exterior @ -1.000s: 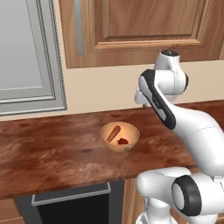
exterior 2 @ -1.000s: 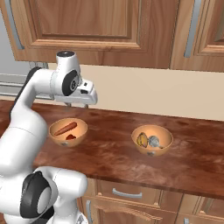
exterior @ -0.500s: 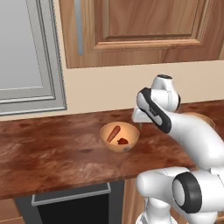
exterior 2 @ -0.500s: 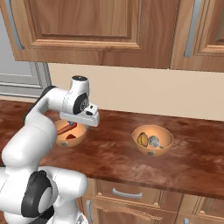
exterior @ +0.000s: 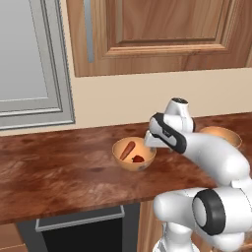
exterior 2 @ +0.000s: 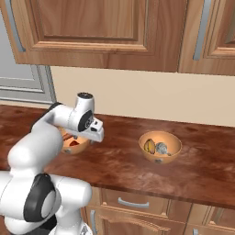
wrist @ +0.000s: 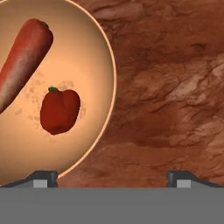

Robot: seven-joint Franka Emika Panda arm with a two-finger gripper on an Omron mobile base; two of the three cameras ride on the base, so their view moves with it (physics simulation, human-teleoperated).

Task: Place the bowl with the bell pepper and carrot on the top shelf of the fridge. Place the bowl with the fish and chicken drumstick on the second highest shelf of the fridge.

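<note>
The bowl with the bell pepper and carrot (exterior: 129,165) (exterior 2: 75,147) (wrist: 89,65) rests on the wooden counter. In it lie the carrot (exterior: 128,149) (wrist: 24,61) and the bell pepper (exterior: 139,159) (wrist: 59,109). My gripper (exterior: 151,142) (exterior 2: 94,136) (wrist: 113,178) hangs open low over the bowl's right rim, one fingertip (wrist: 41,177) at the rim and the other over bare counter. Further right stands the other bowl (exterior 2: 160,158) (exterior: 222,135) with the fish (exterior 2: 162,147) and the chicken drumstick (exterior 2: 149,146). The top shelf is hidden.
A grey-framed window is in the wall at the left, above counter height. Wooden wall cabinets (exterior: 162,29) (exterior 2: 105,27) hang over the counter (exterior: 59,172) (exterior 2: 197,174). Drawers (exterior 2: 124,204) sit below its front edge.
The arm has swung down from above the counter, bringing the gripper low over the right rim of the bell pepper and carrot bowl. Both bowls stay put.
</note>
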